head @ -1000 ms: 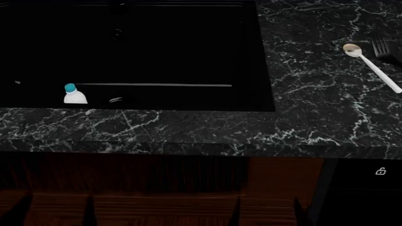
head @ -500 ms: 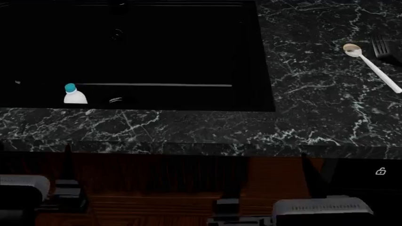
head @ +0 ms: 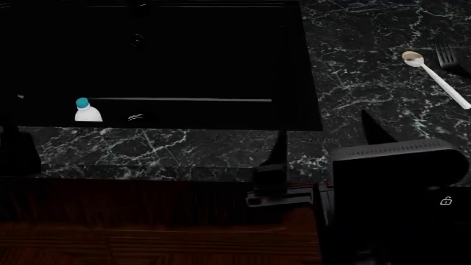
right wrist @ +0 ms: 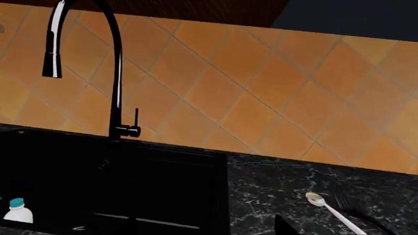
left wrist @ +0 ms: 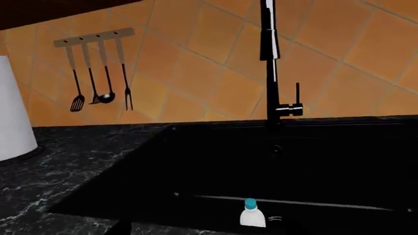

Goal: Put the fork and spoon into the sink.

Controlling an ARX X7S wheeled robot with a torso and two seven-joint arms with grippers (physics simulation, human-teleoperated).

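Arms at counter edge; cutlery not yet grasped.
Left wrist view: sink (left wrist: 216, 161) holds only a white bottle (left wrist: 252, 216).
Head view: spoon (head: 434, 76) and fork (head: 449, 55) lie side by side, well right of the sink; right gripper (head: 324, 138) fingers spread wide, empty; left finger state cannot be determined.
Right wrist view: the close spacing risks nudging the fork while grasping the spoon.

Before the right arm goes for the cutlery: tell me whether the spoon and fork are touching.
No. In the head view the spoon lies right beside the fork, with a clear gap; in the right wrist view both can be told apart, with a gap between them.
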